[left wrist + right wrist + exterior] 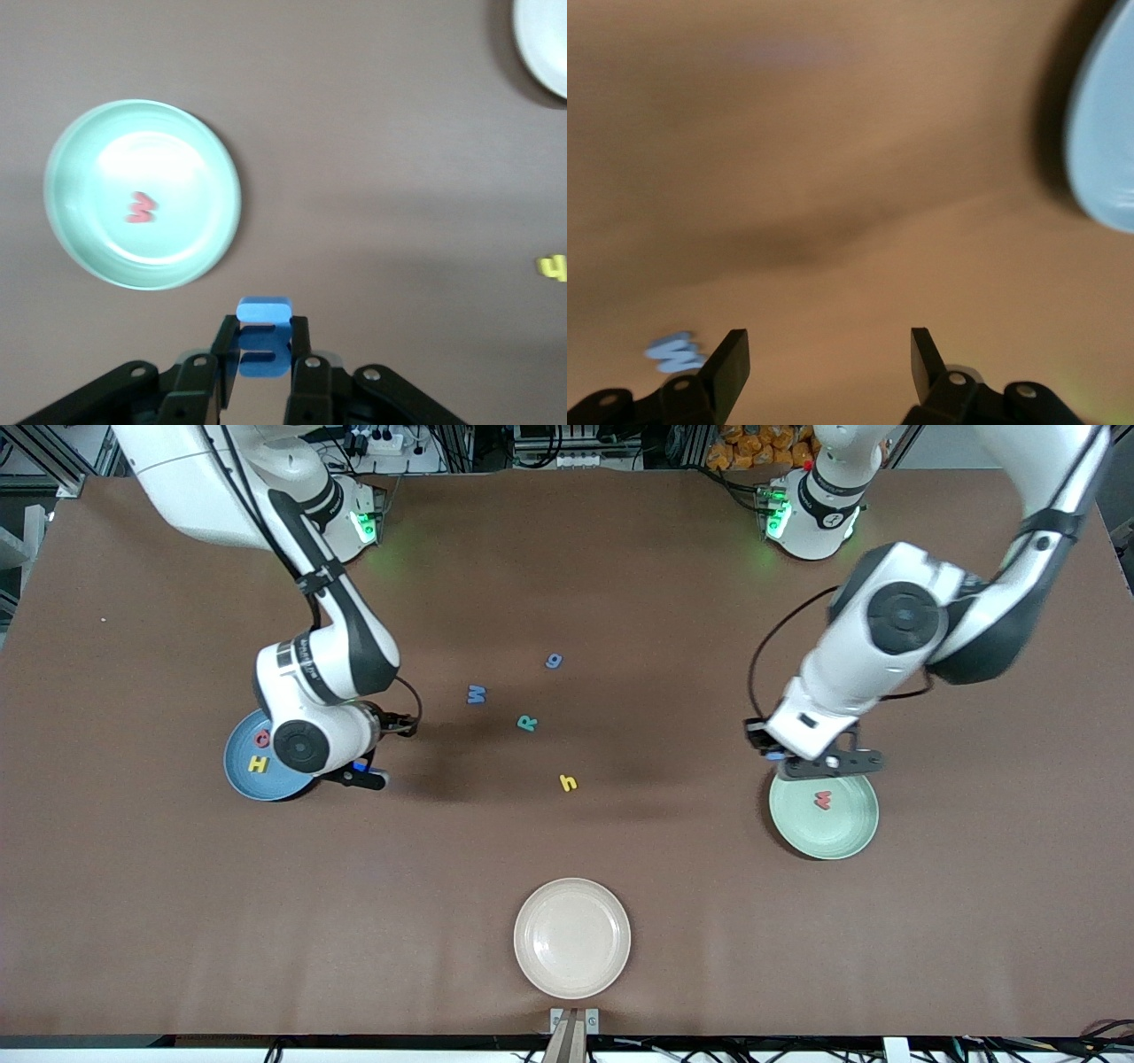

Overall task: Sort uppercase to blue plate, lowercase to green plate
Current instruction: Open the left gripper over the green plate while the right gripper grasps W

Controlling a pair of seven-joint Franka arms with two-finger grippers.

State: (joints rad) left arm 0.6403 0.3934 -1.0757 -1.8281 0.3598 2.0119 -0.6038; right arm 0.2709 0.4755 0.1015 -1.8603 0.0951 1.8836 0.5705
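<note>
The left gripper holds a letter m just beside the plate. Another m lies in that plate, probably flat.

A round beige plate sits on the brown table, close to the edge nearest the front camera and about midway between the two ends. Its rim is shallow and its speckled surface holds nothing. A slice of the same plate shows at the corner of the left wrist view. Just below it in the front view, at the table's edge, a small grey bracket is fixed over a wooden strip. Along the top of that view, past the table, lie dark cables, a white power strip and a heap of orange things.
</note>
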